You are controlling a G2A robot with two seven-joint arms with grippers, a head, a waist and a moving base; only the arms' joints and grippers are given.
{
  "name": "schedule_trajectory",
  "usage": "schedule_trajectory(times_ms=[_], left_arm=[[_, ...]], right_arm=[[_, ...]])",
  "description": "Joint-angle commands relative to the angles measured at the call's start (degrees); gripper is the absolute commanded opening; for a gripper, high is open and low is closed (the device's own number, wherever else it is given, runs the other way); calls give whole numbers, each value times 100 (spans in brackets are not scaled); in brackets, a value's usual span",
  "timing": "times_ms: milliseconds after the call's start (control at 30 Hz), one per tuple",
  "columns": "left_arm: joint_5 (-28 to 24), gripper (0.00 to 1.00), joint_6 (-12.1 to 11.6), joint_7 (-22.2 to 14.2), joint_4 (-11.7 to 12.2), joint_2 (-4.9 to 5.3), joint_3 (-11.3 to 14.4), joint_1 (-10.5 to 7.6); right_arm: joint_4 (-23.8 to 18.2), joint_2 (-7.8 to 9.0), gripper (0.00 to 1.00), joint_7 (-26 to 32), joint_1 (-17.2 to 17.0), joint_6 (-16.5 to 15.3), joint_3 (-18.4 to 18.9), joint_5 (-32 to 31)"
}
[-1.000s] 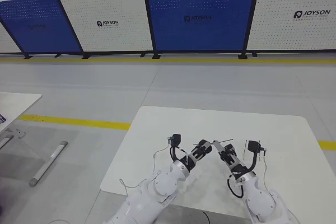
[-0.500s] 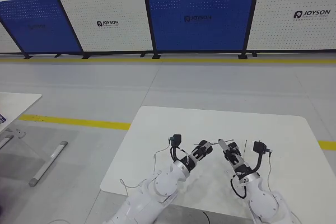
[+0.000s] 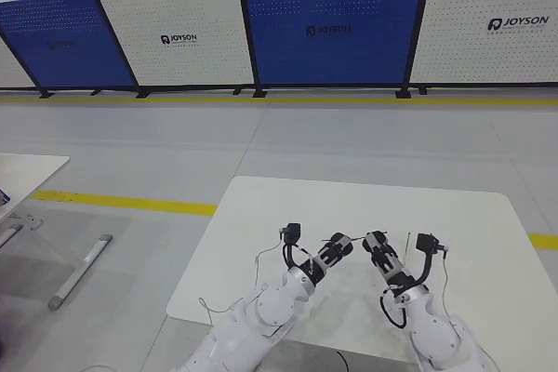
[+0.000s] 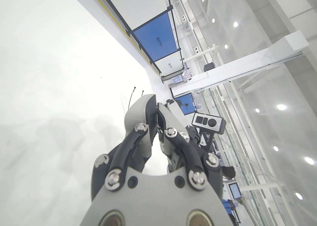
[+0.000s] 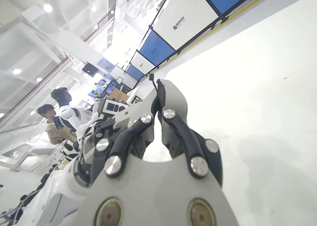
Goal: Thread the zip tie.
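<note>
Above the smooth white worktop (image 3: 446,214), the right claw (image 5: 157,90) has edged slightly away from the left claw (image 4: 156,107); both are closed, the right pinching a thin black tie (image 5: 151,77) (its small square head poking out beyond).

over the near half of the white table (image 3: 446,214), the left gripper (image 3: 340,244) and right gripper (image 3: 373,244) sit tip to tip, close together, a thin black zip tie (image 3: 357,240) between them.
</note>
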Motion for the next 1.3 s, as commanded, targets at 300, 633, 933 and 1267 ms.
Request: schedule_trajectory(times_ms=[300, 633, 933, 1267], left_arm=[[38, 0, 25, -31, -40, 0, -4, -1], [5, 59, 63, -49, -53, -3, -28, -14], [-25, 32, 66, -40, -30, -8, -46, -26], [-34, 0, 72, -30, -18, -14, -53, -36]], right_arm=[[-2, -4, 0, 54, 51, 37, -77, -80], [-8, -5, 0, 68, 86, 163, -97, -124], [81, -11, 0, 7, 134, 263, -80, -101], [98, -12, 0, -27, 143, 255, -66, -81]])
